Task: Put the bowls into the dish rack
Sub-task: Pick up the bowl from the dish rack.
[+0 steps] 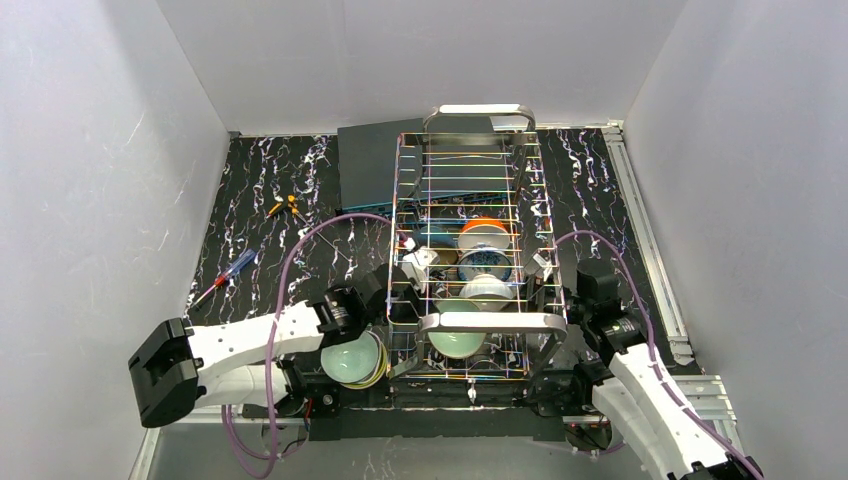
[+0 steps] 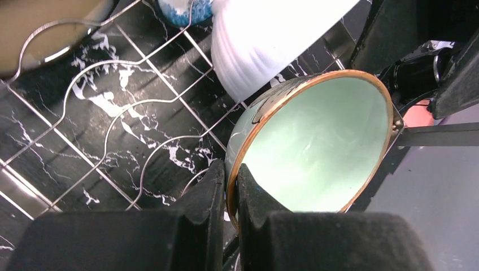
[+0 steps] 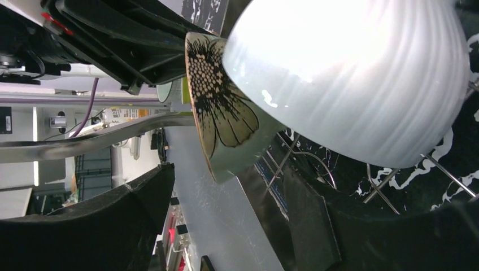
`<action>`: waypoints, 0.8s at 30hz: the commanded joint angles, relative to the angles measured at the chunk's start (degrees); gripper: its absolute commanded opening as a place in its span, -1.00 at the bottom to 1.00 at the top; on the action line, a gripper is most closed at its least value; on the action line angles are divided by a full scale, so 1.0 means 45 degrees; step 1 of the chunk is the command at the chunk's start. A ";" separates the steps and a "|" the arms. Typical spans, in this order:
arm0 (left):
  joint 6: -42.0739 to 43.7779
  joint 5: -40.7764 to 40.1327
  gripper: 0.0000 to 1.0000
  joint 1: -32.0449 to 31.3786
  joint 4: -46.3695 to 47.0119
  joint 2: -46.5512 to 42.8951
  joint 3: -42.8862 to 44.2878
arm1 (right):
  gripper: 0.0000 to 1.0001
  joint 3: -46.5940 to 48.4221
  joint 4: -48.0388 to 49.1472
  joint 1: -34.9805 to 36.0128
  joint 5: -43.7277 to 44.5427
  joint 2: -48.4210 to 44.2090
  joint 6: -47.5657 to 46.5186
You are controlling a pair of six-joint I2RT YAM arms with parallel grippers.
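The steel wire dish rack [image 1: 478, 322] stands mid-table. In its right column stand an orange-brown bowl [image 1: 483, 232], a blue-patterned bowl [image 1: 485, 265], a white ribbed bowl [image 1: 488, 288] and a pale green bowl [image 1: 458, 342] by the near handle. My left gripper [image 1: 405, 305] reaches in from the left. In the left wrist view it [image 2: 230, 180] is shut on the orange-edged rim of that pale green bowl [image 2: 316, 147], which stands on edge against the white bowl [image 2: 265, 39]. My right gripper [image 3: 226, 189] is open and empty beside the flower-patterned outside of the green bowl [image 3: 226, 118].
A stack of bowls, pale green on lime-yellow [image 1: 352, 360], sits outside the rack under my left wrist. A dark-teal box [image 1: 372, 160] lies at the back. A screwdriver [image 1: 228, 275] and a yellow-handled tool [image 1: 285, 207] lie at the left. White walls close in three sides.
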 commanded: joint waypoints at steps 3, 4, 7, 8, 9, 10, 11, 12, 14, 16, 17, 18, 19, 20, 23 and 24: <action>0.1230 -0.1675 -1.00 -0.0865 0.3208 -0.0511 -0.0296 | 0.64 0.0555 0.1236 -0.0022 -0.0506 -0.0566 0.0311; 0.1314 -0.1642 -1.00 -0.0954 0.3580 -0.0530 -0.0447 | 0.65 0.0521 0.1242 -0.0011 -0.0475 -0.0572 0.0283; 0.1400 -0.1576 -1.00 -0.1144 0.4822 -0.0613 -0.0922 | 0.68 0.0406 0.1369 -0.0007 -0.0500 -0.0418 0.0250; 0.1374 -0.1566 -1.00 -0.1186 0.5225 -0.0655 -0.1084 | 0.69 0.0376 0.1420 -0.0006 -0.0539 -0.0334 0.0244; 0.1305 -0.1537 -1.00 -0.1221 0.5636 -0.0723 -0.1305 | 0.70 0.0355 0.1480 -0.0011 -0.0603 -0.0248 0.0214; 0.1287 -0.1434 -1.00 -0.1230 0.6088 -0.0786 -0.1459 | 0.70 0.0350 0.1507 -0.0007 -0.0652 -0.0159 0.0188; 0.1258 -0.1309 -1.00 -0.1239 0.6530 -0.0862 -0.1622 | 0.71 0.0356 0.1556 -0.0011 -0.0712 -0.0077 0.0165; 0.1237 -0.1200 -1.00 -0.1250 0.6932 -0.0927 -0.1772 | 0.71 0.0372 0.1609 -0.0012 -0.0756 -0.0008 0.0167; 0.1201 -0.1028 -1.00 -0.1274 0.7552 -0.1040 -0.1976 | 0.74 0.0456 0.1608 -0.0007 -0.0781 0.0077 0.0074; 0.1171 -0.0951 -1.00 -0.1278 0.7876 -0.1129 -0.2038 | 0.77 0.0539 0.1596 -0.0008 -0.0791 0.0124 -0.0015; 0.1148 -0.0948 -1.00 -0.1279 0.7935 -0.1164 -0.2014 | 0.79 0.0566 0.1585 -0.0011 -0.0791 0.0144 -0.0046; 0.1138 -0.0923 -1.00 -0.1289 0.7979 -0.1192 -0.1987 | 0.80 0.0588 0.1593 -0.0007 -0.0791 0.0149 -0.0052; 0.1105 -0.0896 -1.00 -0.1280 0.8014 -0.1179 -0.1940 | 0.81 0.0608 0.1609 -0.0016 -0.0817 0.0144 -0.0068; 0.1093 -0.0815 -1.00 -0.1279 0.8043 -0.1140 -0.1887 | 0.83 0.0628 0.1594 -0.0013 -0.0806 0.0149 -0.0072; 0.1020 -0.0616 -1.00 -0.1279 0.8041 -0.0964 -0.1687 | 0.90 0.0684 0.1647 -0.0007 -0.0738 0.0147 -0.0058; 0.0970 -0.0547 -1.00 -0.1289 0.8041 -0.0904 -0.1612 | 0.91 0.0703 0.1689 -0.0007 -0.0757 0.0139 -0.0029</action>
